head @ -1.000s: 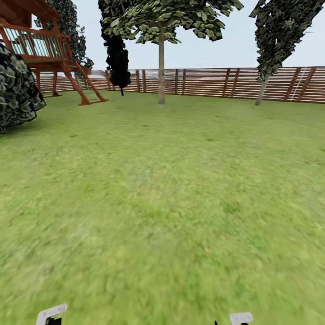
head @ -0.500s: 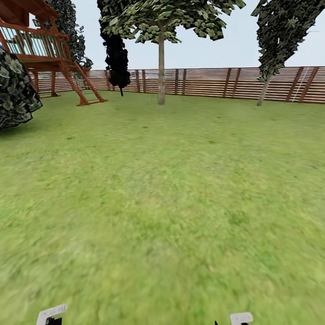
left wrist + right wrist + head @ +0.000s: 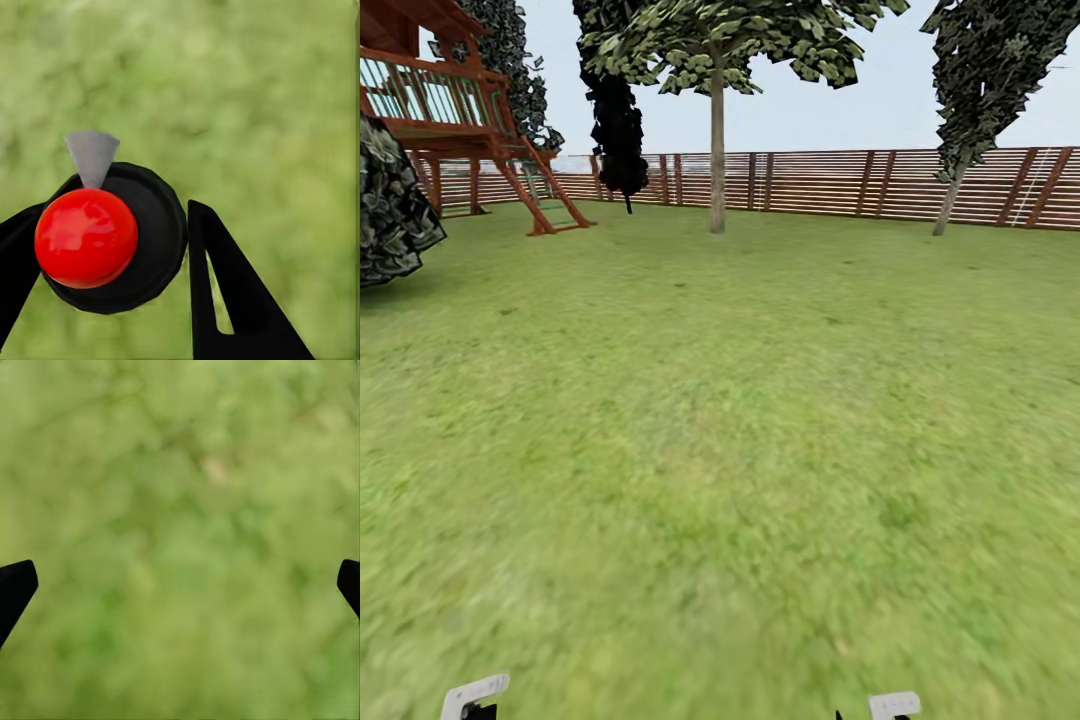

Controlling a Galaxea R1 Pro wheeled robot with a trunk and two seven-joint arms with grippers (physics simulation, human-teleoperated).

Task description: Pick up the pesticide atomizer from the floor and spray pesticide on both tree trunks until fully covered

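Your left tool [image 3: 112, 247] was pinching the atomizer [image 3: 112, 236]: in the left wrist view its two black fingers [image 3: 232, 300] sat against either side of the round black body, with the red ball top [image 3: 86, 238] and a grey nozzle [image 3: 92, 156] facing the camera over blurred grass [image 3: 255, 97]. Your right tool [image 3: 180, 585] was spread wide; the right wrist view gave you just the two dark fingertips [image 3: 15, 585] at opposite edges, with lawn between them.

The head view gave you what the wrist views could not: the lawn [image 3: 720, 420] stretching to the slat fence [image 3: 820, 182], a tree [image 3: 717, 120] with a straight pale trunk [image 3: 717, 170] standing well ahead near the fence, and a second, leaning one [image 3: 980, 90] far to the right. A playhouse [image 3: 460, 120] stood at far left, a dark narrow tree [image 3: 618, 120] beside it. I could not tell whether either trunk carried any speckles at that range.
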